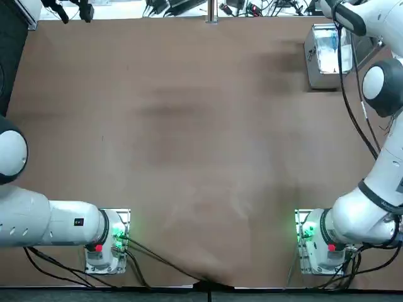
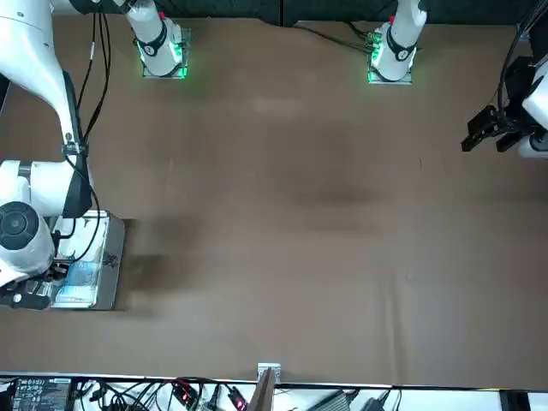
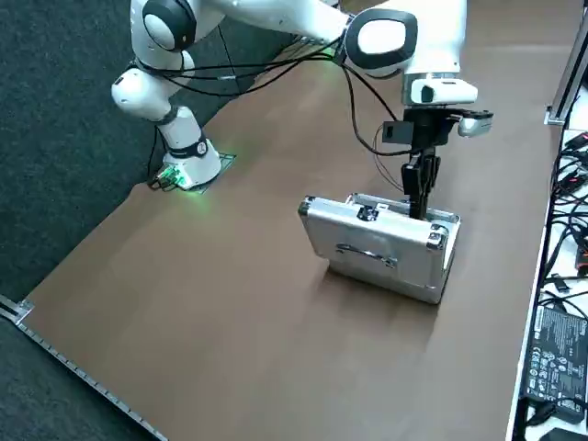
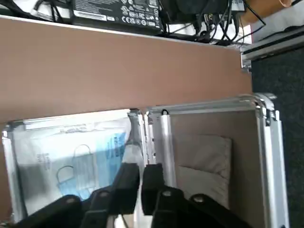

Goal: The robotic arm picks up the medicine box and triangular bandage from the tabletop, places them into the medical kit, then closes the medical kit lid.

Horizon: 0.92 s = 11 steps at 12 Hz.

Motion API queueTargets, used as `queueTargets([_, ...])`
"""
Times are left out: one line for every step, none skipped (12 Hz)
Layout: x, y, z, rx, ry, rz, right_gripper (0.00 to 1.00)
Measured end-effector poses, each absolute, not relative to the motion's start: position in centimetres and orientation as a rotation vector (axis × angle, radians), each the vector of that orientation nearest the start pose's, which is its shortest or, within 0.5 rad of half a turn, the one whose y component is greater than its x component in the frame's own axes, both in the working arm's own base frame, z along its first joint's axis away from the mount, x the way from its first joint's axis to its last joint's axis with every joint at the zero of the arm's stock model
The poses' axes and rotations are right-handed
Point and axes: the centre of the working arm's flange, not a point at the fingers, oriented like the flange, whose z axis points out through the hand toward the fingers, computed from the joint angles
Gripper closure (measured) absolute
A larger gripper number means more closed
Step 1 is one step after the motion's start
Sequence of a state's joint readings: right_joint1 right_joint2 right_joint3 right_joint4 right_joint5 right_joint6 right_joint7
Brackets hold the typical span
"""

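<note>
The medical kit (image 3: 432,268) stands near the table's far edge on my right side, also in the top view (image 1: 313,63) and front view (image 2: 110,257). Its lid (image 3: 367,248), with the curved handle, is raised with its outer face toward the side camera. In the wrist view the lid's grey inside (image 4: 209,156) sits beside the pale blue-white interior (image 4: 71,156). My right gripper (image 3: 420,197) reaches down behind the lid. Its fingers are shut at the seam between lid and body (image 4: 141,173). No medicine box or triangular bandage shows on the tabletop, and I cannot make them out inside.
The brown tabletop (image 1: 189,126) carries only the kit. A power adapter (image 3: 551,363) and cables lie just beyond the far edge close to the kit. A metal post (image 1: 212,12) stands at the middle of that edge. My right arm's base (image 1: 315,242) is at the near edge.
</note>
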<state>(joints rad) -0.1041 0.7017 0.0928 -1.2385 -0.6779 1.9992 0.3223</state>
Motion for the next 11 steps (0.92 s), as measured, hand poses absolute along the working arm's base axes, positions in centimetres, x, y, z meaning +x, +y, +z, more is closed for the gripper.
queueTargets([75.3, -6.2, 36.9, 2.586, -0.108, 0.202, 0.83])
queueTargets([75.3, -5.8, 36.9, 2.587, -0.102, 0.205, 0.72])
queueTargets([75.4, -5.4, 37.0, 2.588, -0.095, 0.208, 0.6])
queueTargets([75.4, -5.0, 37.1, 2.589, -0.09, 0.213, 0.48])
queueTargets([75.5, -4.7, 37.3, 2.589, -0.087, 0.216, 0.37])
queueTargets([75.4, -4.5, 37.5, 2.587, -0.088, 0.211, 0.25])
queueTargets([75.3, -4.3, 37.8, 2.586, -0.092, 0.198, 0.13])
queueTargets([75.1, -4.0, 38.0, 2.587, -0.094, 0.178, 0.01])
queueTargets([75.0, -3.6, 38.2, 2.589, -0.092, 0.157, 0.0])
queueTargets([74.8, -3.3, 38.8, 2.589, -0.081, 0.14, 0.0])
queueTargets([74.5, -3.2, 39.9, 2.595, -0.067, 0.118, 0.0])
